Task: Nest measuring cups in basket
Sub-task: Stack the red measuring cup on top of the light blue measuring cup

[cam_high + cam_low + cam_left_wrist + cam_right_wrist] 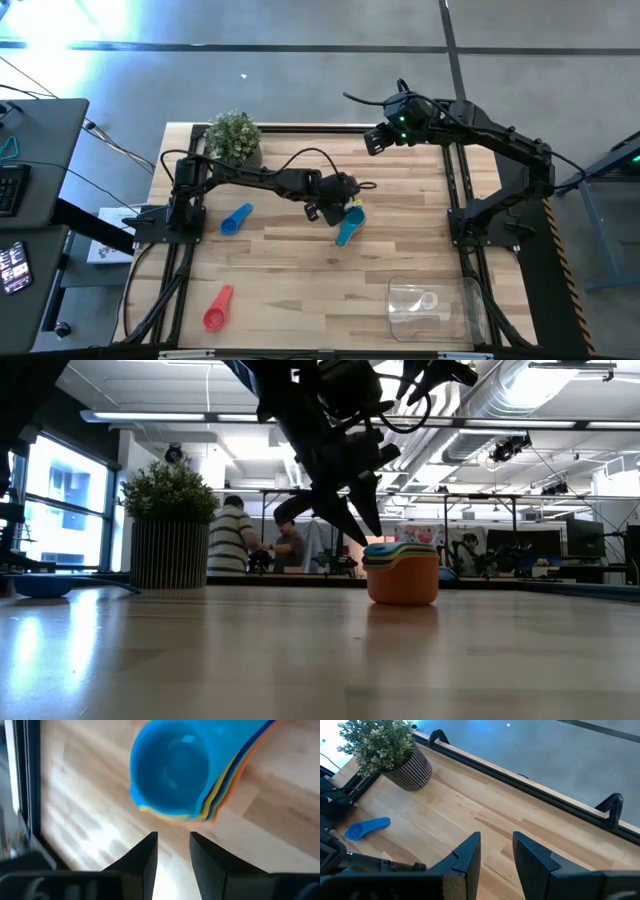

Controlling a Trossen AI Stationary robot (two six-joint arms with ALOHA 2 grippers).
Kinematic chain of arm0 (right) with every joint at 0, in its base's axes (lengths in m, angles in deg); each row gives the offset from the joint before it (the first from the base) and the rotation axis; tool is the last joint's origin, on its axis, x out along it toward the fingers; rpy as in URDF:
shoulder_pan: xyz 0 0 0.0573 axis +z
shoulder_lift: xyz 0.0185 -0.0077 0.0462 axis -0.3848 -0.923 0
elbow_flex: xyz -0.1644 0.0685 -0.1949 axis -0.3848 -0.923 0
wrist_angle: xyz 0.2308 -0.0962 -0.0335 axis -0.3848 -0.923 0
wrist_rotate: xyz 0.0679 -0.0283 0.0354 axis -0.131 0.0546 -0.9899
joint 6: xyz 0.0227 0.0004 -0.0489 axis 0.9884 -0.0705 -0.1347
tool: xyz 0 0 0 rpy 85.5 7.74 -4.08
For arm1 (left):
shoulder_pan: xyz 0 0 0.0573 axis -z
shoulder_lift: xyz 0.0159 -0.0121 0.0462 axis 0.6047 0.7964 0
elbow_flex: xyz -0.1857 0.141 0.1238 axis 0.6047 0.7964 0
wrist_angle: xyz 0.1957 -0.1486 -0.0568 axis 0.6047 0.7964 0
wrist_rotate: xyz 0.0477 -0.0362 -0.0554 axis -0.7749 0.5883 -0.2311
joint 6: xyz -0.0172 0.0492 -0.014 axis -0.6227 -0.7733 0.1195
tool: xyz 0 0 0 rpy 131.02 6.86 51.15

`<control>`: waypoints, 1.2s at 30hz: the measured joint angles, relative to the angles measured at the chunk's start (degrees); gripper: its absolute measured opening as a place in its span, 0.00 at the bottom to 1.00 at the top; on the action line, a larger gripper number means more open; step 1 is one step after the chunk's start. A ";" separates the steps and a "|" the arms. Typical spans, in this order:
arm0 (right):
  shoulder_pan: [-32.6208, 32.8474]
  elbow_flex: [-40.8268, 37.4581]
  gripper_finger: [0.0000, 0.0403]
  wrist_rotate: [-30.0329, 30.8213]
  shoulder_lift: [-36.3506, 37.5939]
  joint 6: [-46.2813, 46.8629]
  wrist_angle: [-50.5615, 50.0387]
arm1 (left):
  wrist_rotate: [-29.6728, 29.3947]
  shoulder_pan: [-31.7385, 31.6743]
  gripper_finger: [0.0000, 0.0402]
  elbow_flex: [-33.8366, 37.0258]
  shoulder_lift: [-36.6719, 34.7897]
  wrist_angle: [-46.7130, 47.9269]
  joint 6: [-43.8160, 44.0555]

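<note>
On the wooden counter [300, 270], the clear basket [470, 305] sits near the front right corner, empty, well apart from the action. The stack of nested cups [349, 228], teal on top, rests mid-counter. The left gripper [335, 208] hovers just above and beside it, fingers slightly parted and empty. To do this well, it should likely leave the stack and fetch the loose blue cup to nest next. The right gripper [377, 140] waits at the far edge, slightly open, empty. Blue cup [236, 219] and red cup [218, 309] lie loose.
</note>
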 joint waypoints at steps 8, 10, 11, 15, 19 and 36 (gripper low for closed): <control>0.00 0.00 0.26 0.02 0.00 -0.43 0.00 | -4.67 -0.02 0.23 -0.01 -0.69 4.30 14.57; 0.00 0.00 0.26 0.02 -0.02 -0.50 0.00 | -4.72 0.00 0.23 -0.09 -1.59 6.97 19.60; -0.01 0.00 0.26 0.02 -0.02 -0.51 0.00 | -4.72 0.02 0.23 -0.09 -2.17 8.36 22.22; -0.02 0.00 0.26 0.02 -0.02 -0.63 0.00 | -4.72 0.00 0.23 -0.08 -4.86 13.54 32.77; -0.02 0.00 0.26 0.02 -0.02 -1.60 -0.02 | -4.74 -0.22 0.23 -0.09 -8.06 19.96 42.86; -0.25 0.00 0.26 -1.06 -0.04 -9.80 0.00 | -1.12 -0.74 0.23 -0.02 -17.92 56.61 90.28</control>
